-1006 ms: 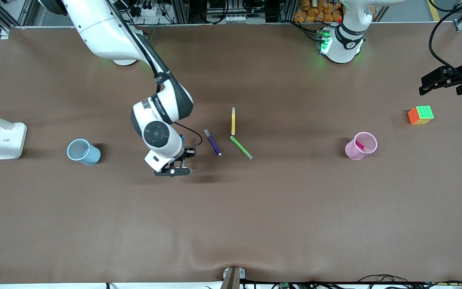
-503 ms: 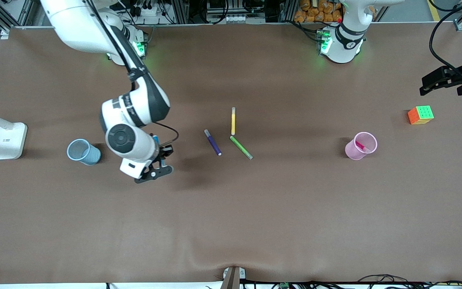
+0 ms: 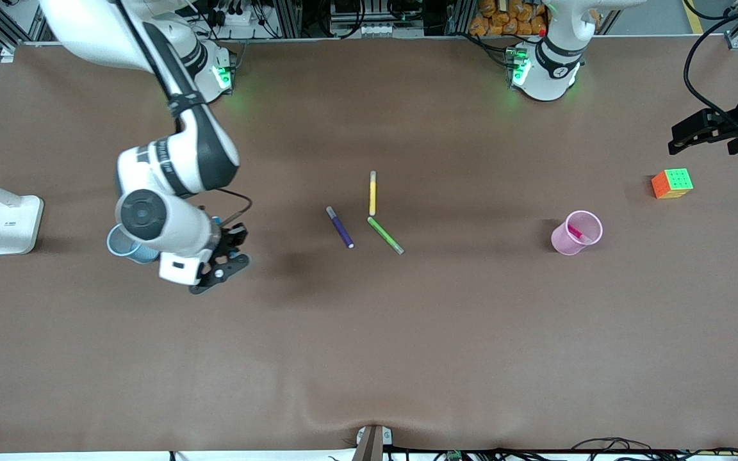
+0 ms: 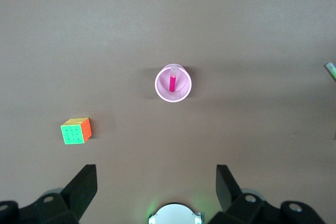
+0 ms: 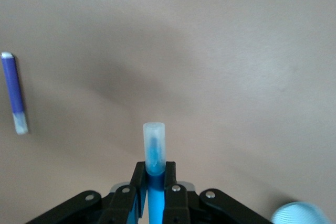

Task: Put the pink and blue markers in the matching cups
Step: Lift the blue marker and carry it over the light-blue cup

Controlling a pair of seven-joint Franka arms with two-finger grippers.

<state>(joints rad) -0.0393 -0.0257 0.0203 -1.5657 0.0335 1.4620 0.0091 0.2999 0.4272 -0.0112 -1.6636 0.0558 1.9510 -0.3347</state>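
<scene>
My right gripper (image 3: pixel 227 242) is shut on the blue marker (image 5: pixel 154 149), whose greyish end sticks out past the fingertips. It hangs above the table right beside the pale blue cup (image 3: pixel 116 242), which the right wrist partly hides in the front view. In the right wrist view a bit of that cup's side (image 5: pixel 300 213) shows. The pale pink cup (image 3: pixel 562 241) stands toward the left arm's end with the pink marker (image 3: pixel 575 232) leaning inside it. My left gripper (image 3: pixel 675 139) waits open in the air above that end of the table, with nothing between its fingers (image 4: pixel 84 186), looking down at the pink cup (image 4: pixel 159 86).
A purple marker (image 3: pixel 339 226), a yellow marker (image 3: pixel 373 192) and a green marker (image 3: pixel 385 235) lie mid-table. A colourful cube (image 3: pixel 672 183) sits near the left arm's end. A white lamp base (image 3: pixel 13 224) stands at the right arm's end, past the blue cup.
The right arm has carried the blue marker from beside the purple marker toward the right arm's end, up to the blue cup. The left arm has not moved.
</scene>
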